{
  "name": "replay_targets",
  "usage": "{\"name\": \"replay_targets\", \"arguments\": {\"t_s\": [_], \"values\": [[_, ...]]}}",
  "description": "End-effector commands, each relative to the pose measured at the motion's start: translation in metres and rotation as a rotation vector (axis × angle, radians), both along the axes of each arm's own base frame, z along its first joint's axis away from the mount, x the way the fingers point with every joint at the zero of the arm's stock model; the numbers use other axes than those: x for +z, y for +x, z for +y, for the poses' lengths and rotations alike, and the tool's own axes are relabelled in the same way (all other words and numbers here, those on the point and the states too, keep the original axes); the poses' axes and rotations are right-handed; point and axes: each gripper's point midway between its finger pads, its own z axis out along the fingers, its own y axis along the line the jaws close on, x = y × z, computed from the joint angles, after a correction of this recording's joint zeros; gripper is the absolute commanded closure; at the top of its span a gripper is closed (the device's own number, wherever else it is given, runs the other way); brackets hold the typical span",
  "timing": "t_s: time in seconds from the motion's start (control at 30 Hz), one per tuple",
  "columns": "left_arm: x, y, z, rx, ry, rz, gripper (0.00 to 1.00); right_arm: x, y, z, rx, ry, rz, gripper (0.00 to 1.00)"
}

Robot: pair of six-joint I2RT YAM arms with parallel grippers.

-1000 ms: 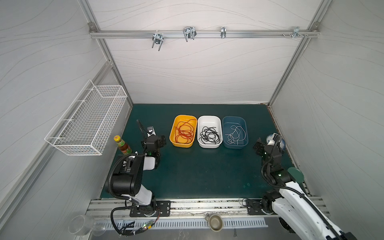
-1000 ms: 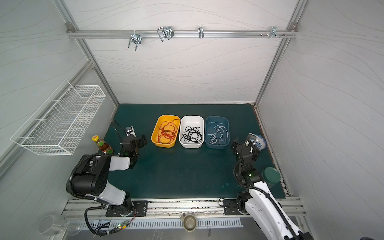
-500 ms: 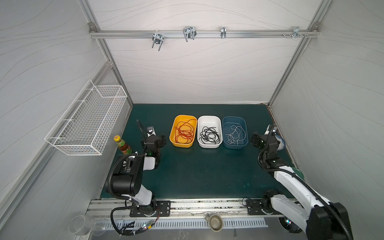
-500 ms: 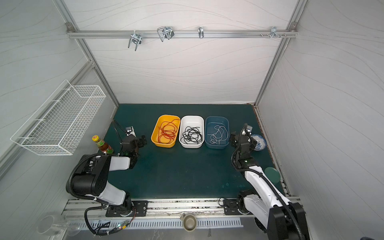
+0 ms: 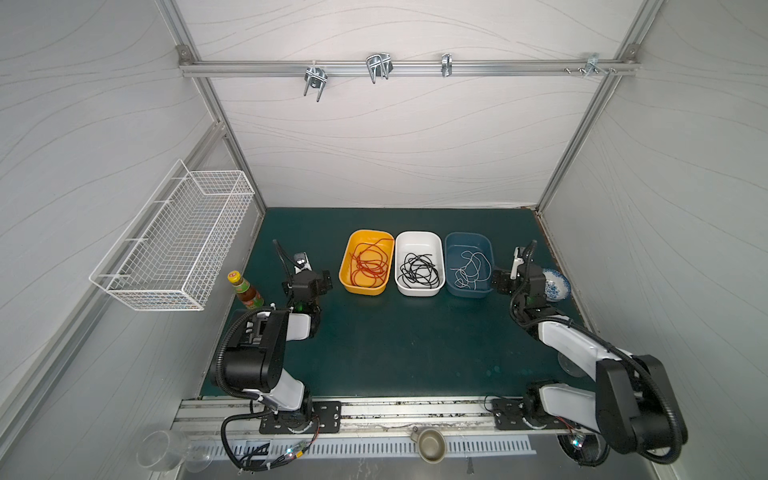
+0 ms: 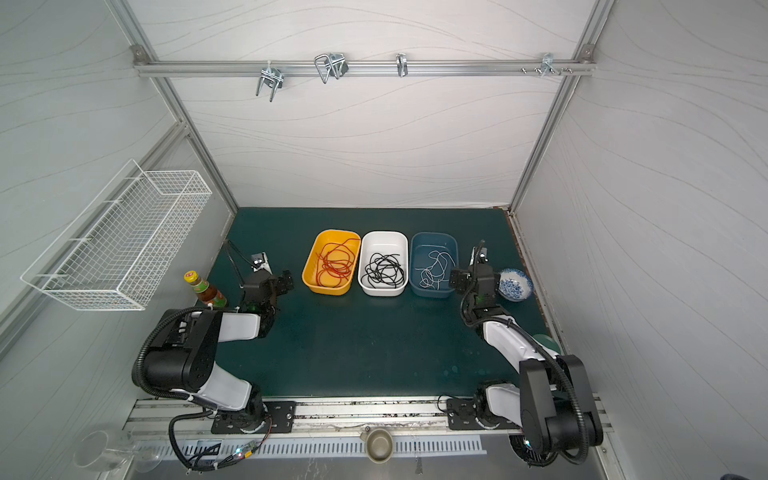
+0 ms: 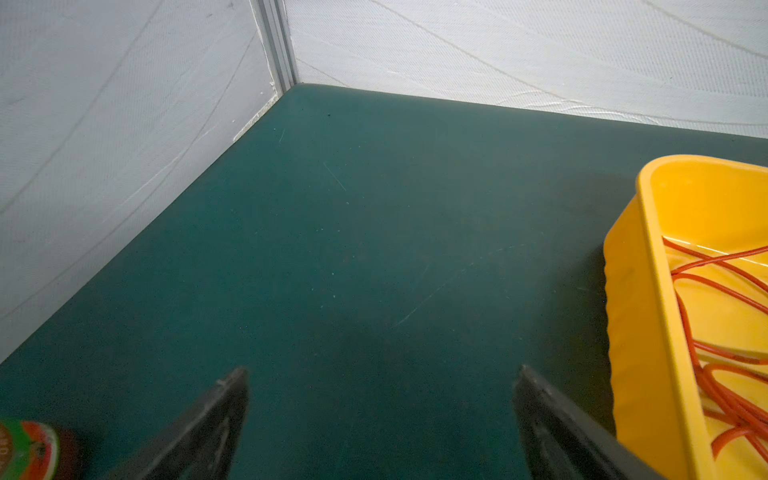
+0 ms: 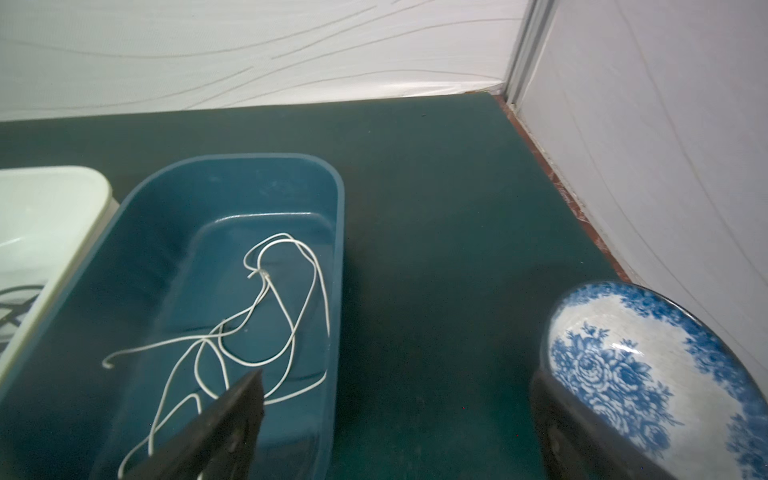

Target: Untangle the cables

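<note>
From how things lie, the job looks all but done: every colour has a bin to itself, in a row at the middle of both top views. The red cable [image 5: 368,266] is coiled in the yellow bin [image 5: 345,259], the black cable [image 5: 417,272] in the white bin [image 5: 417,237], and the white cable [image 5: 469,270] in the blue bin [image 5: 467,240]. No strand crosses from one bin to the next, and none lies on the green worktop [image 5: 415,340].

The left claw [image 7: 380,374] hangs released and empty just left of the yellow bin. The right claw [image 8: 397,374] is spread wide too, holding nothing, between the blue bin and a patterned bowl [image 8: 648,374].

Each cable lies loopy in its bin — whether any knots are left inside those loops, I can't tell.
</note>
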Motion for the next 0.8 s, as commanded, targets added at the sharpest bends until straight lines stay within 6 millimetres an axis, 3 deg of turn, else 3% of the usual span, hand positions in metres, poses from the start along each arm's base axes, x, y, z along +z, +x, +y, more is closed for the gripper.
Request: {"name": "replay_targets", "arguments": {"t_s": [0.0, 0.13, 0.37, 0.6, 0.77], "values": [[0.009, 0.005, 0.0, -0.003, -0.002, -0.045, 0.0, 0.021, 0.016, 0.007, 0.041, -0.008, -0.083, 0.01], [0.009, 0.005, 0.0, -0.003, -0.002, -0.044, 0.0, 0.011, 0.02, 0.001, 0.01, -0.018, -0.087, 0.01], [0.009, 0.005, 0.0, -0.002, -0.001, -0.044, 0.0, -0.006, 0.024, 0.011, 0.076, -0.046, -0.089, 0.01], [0.009, 0.005, 0.0, -0.002, -0.001, -0.044, 0.0, -0.035, 0.023, 0.036, 0.24, -0.04, -0.109, 0.01], [0.009, 0.005, 0.0, -0.002, -0.001, -0.045, 0.0, -0.041, 0.021, 0.016, 0.151, 0.005, -0.118, 0.01]]}}
